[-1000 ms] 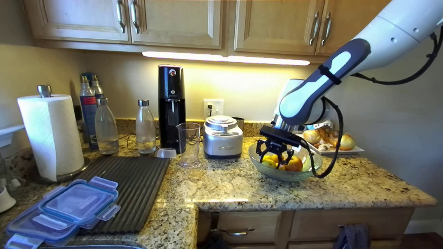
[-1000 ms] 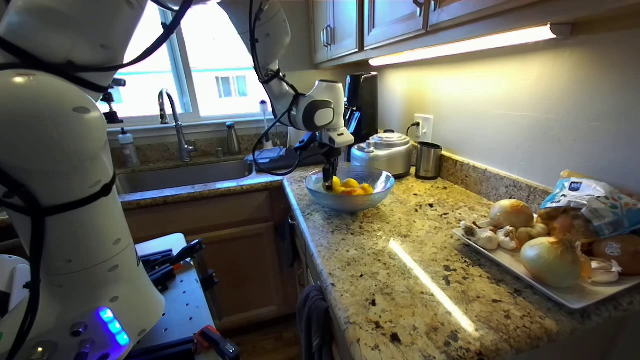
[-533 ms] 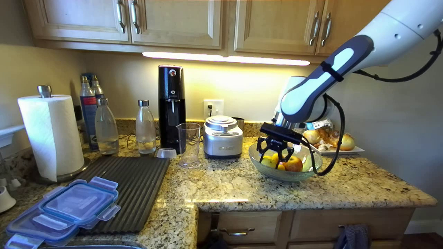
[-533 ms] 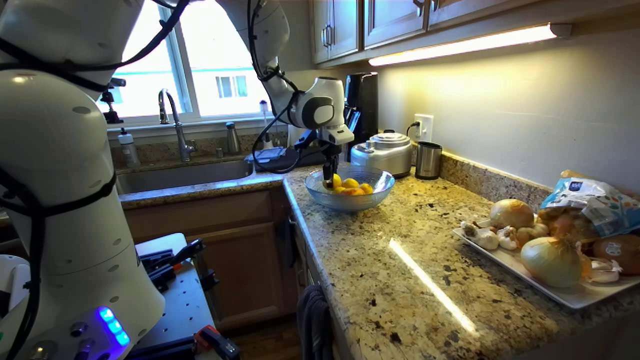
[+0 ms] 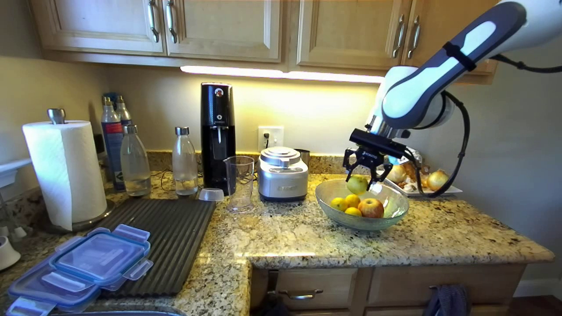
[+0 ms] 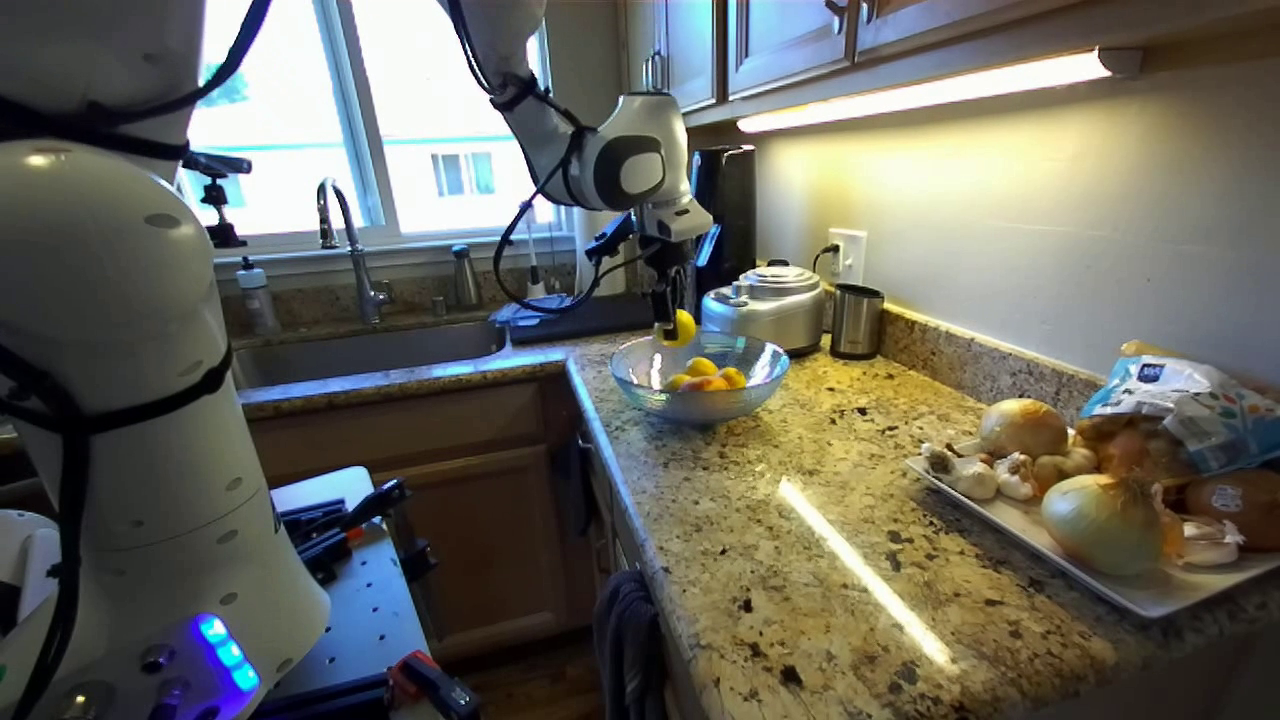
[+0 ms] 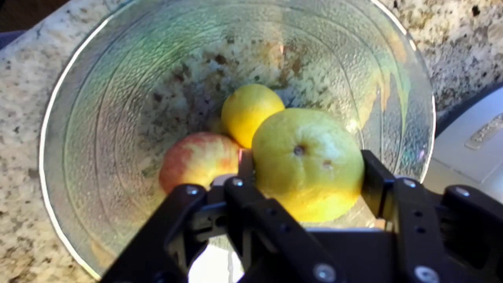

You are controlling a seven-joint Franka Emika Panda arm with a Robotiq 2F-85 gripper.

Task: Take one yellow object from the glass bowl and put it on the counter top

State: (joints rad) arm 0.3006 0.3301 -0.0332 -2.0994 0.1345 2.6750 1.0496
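Counter top (image 5: 281, 232) in an exterior view: at 8 o'clock from gripper (image 5: 358, 183), which clasps yellow object (image 5: 357, 186) over glass bowl (image 5: 366, 223).

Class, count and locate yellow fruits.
4: held fruit in the gripper; in an exterior view, left fruit, rear fruit and front fruit in the glass bowl. More may be hidden.

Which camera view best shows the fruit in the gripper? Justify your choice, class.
The wrist view: the yellow-green fruit appears largest there, its dimpled end in sight between the fingers. Both exterior views show it small, held over the glass bowl; in an exterior view the gripper hides part of it.
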